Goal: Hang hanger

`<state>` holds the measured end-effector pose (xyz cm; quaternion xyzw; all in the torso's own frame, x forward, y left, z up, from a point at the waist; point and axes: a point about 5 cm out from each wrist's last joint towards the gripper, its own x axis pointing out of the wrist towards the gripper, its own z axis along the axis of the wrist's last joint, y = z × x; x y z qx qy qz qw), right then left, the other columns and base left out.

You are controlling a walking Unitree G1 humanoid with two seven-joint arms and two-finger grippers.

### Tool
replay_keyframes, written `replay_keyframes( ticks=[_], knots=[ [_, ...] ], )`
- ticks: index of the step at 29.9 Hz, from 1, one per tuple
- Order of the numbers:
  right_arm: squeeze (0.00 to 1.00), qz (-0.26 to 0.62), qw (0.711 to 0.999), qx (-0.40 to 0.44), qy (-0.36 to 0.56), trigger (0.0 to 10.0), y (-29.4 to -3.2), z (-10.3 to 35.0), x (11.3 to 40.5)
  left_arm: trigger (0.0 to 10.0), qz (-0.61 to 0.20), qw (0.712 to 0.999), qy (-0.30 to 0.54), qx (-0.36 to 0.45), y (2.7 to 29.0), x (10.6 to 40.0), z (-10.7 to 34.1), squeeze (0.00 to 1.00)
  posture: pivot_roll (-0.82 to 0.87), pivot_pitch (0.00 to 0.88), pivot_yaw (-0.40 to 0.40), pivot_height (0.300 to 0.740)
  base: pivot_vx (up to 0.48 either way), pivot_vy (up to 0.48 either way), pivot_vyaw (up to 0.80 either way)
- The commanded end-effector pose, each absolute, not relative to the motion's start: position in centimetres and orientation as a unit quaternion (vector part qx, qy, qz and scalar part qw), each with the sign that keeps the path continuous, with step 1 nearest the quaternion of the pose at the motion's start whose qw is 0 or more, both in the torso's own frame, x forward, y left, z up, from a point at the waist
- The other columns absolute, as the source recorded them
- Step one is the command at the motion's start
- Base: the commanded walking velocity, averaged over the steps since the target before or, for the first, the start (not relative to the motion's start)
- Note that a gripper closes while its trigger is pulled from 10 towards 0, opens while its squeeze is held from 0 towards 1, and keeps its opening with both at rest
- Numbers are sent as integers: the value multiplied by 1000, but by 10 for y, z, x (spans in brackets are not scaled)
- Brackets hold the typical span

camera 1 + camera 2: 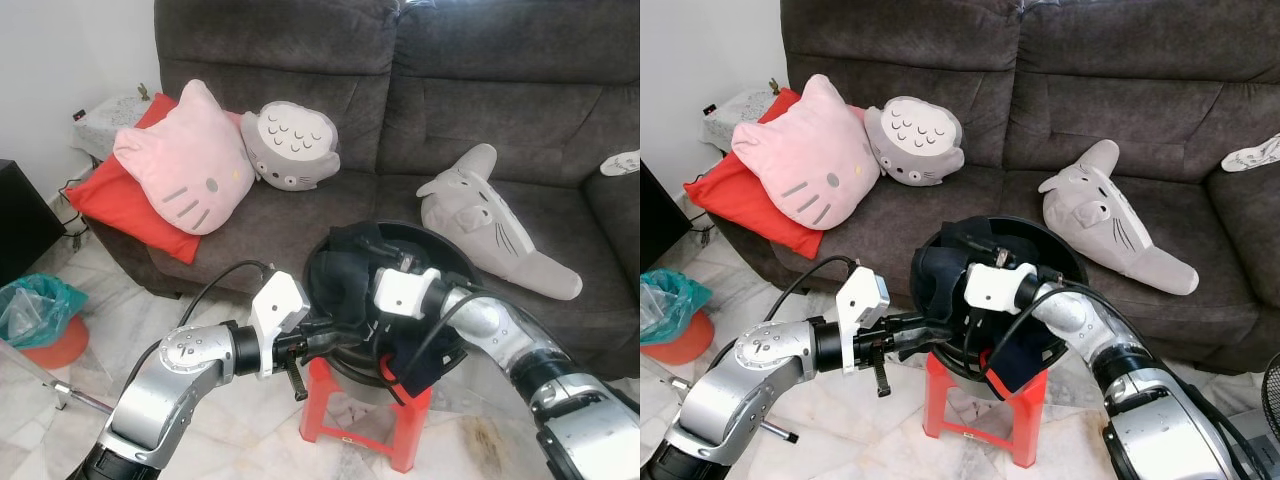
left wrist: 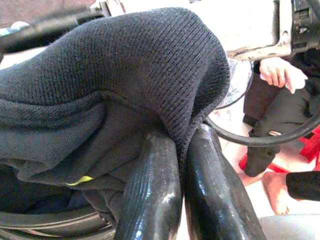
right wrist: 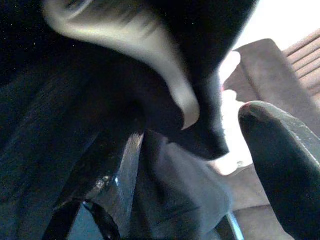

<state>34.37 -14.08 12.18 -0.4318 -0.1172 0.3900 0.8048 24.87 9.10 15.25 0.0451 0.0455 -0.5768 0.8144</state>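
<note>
A black basin (image 1: 455, 250) full of dark clothes stands on a red stool (image 1: 410, 440) in front of the sofa. My left gripper (image 1: 335, 335) reaches in from the left at the basin's near rim. In the left wrist view it (image 2: 182, 145) is shut on a fold of a dark knit garment (image 2: 125, 75). My right gripper (image 1: 355, 275) lies over the basin from the right, down among the clothes. In the right wrist view its fingers (image 3: 105, 175) stand apart with dark cloth around them, and a blurred pale curved piece (image 3: 150, 55) crosses above.
A dark grey sofa (image 1: 450, 90) behind holds a pink cat cushion (image 1: 185, 160), a red cushion (image 1: 120, 205) and two grey plush toys (image 1: 290, 145). A teal bag (image 1: 35, 305) sits in an orange bin at left. A person's hand (image 2: 280, 72) and foot (image 2: 277, 187) appear in the left wrist view.
</note>
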Motion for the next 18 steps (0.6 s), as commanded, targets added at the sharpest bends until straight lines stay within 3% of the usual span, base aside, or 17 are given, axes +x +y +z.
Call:
replay_keyframes(
  ticks=[1, 8, 9, 10, 18],
  knots=[
    [0, 392, 797, -440, -133, 10000, -137, 127, 345, 10000, -580, 812, 45, 48, 91, 246, 155, 0, -15, 0, 25, 740, 0, 0, 0],
    [0, 407, 789, -444, -120, 10000, -136, 123, 344, 10000, -580, 812, 45, 47, 91, 245, 156, 0, -11, 0, 23, 740, 0, 0, 0],
    [0, 410, 787, -446, -117, 2078, -135, 120, 343, 10000, -580, 812, 45, 47, 91, 245, 156, 0, -8, 0, 21, 740, 0, 0, 0],
    [0, 412, 785, -448, -114, 0, -135, 118, 342, 10000, -580, 812, 44, 47, 91, 245, 156, 0, -4, 0, 20, 740, 0, 0, 0],
    [0, 413, 780, -456, -115, 0, -134, 116, 342, 10000, -577, 814, 45, 47, 92, 245, 157, 0, -2, 0, 21, 740, 0, 0, 0]
  ],
)
